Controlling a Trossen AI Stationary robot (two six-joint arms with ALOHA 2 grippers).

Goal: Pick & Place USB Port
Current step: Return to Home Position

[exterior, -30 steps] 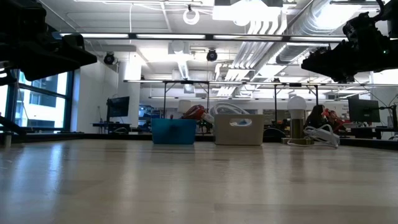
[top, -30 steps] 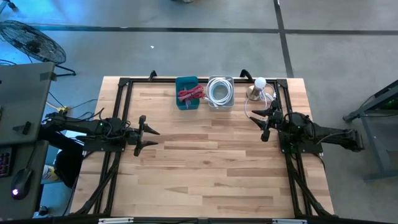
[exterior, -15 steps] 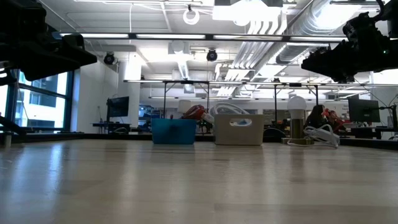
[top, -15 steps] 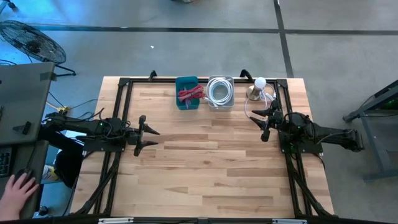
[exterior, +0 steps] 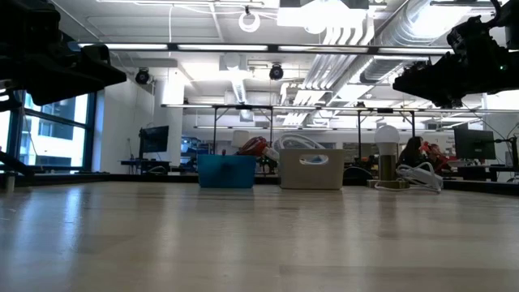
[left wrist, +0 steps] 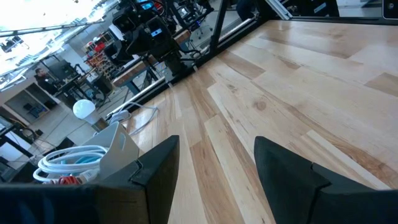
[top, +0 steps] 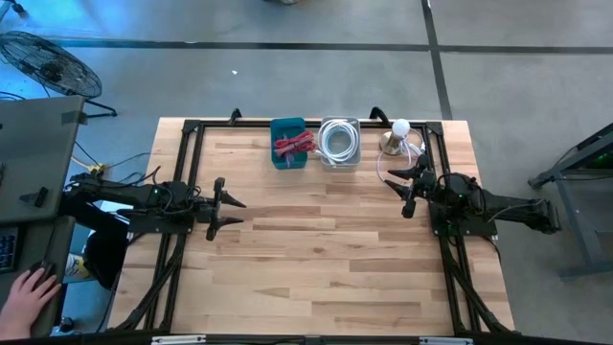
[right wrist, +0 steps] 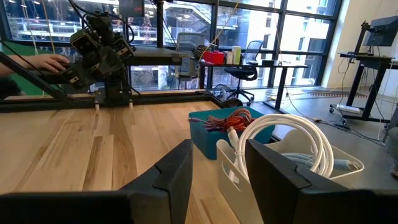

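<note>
A blue bin (top: 290, 144) with red cables and a pale bin (top: 339, 141) with coiled white cable (right wrist: 292, 146) stand at the table's far edge. Beside them is a lamp with a white bulb (top: 398, 129) and a white cord (exterior: 418, 174). Which thing is the USB port, I cannot tell. My left gripper (top: 235, 208) hovers open over the table's left side, pointing right. My right gripper (top: 395, 187) hovers open near the lamp, pointing left toward the bins. In the wrist views, both grippers (left wrist: 217, 180) (right wrist: 217, 171) hold nothing.
A black frame (top: 192, 129) runs along the table's far and side edges. Bare wood (top: 316, 249) fills the middle and near half of the table. Left of the table stands a desk, where a person's hand (top: 29, 287) rests. A fan (top: 48, 62) stands on the floor.
Both arms have kept still. At the desk left of the table, a person's hand has come into view and settled over the mouse.
</note>
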